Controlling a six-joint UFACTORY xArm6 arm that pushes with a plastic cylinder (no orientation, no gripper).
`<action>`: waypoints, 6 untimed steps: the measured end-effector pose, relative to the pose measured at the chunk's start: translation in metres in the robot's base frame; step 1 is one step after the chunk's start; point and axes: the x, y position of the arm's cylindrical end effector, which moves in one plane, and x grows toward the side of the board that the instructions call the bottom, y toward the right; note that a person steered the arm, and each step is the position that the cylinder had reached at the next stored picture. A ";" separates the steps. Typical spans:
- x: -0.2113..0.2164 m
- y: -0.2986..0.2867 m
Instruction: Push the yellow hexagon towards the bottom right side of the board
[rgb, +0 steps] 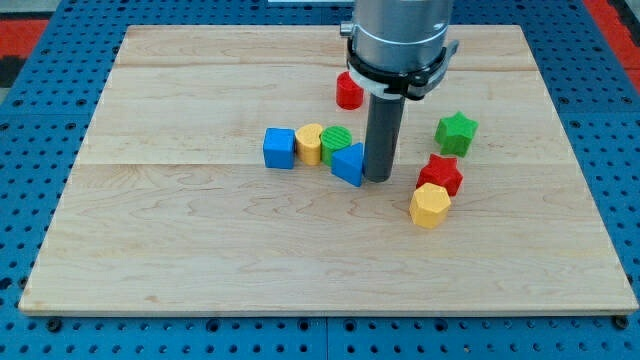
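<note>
The yellow hexagon (430, 205) lies right of the board's middle, touching the red star (441, 173) just above it. My tip (378, 179) stands on the board to the left of the hexagon, about a block's width away from it, right beside the blue triangle (349, 163). The tip touches no part of the hexagon.
A row sits left of the tip: blue cube (280, 148), yellow block (309, 143), green round block (337, 141). A red cylinder (348, 91) is near the top, partly behind the arm. A green star (456, 132) is at the right. The wooden board (200, 260) ends in a blue pegboard surround.
</note>
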 end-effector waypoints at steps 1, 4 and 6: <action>0.035 -0.003; 0.066 0.050; 0.041 0.025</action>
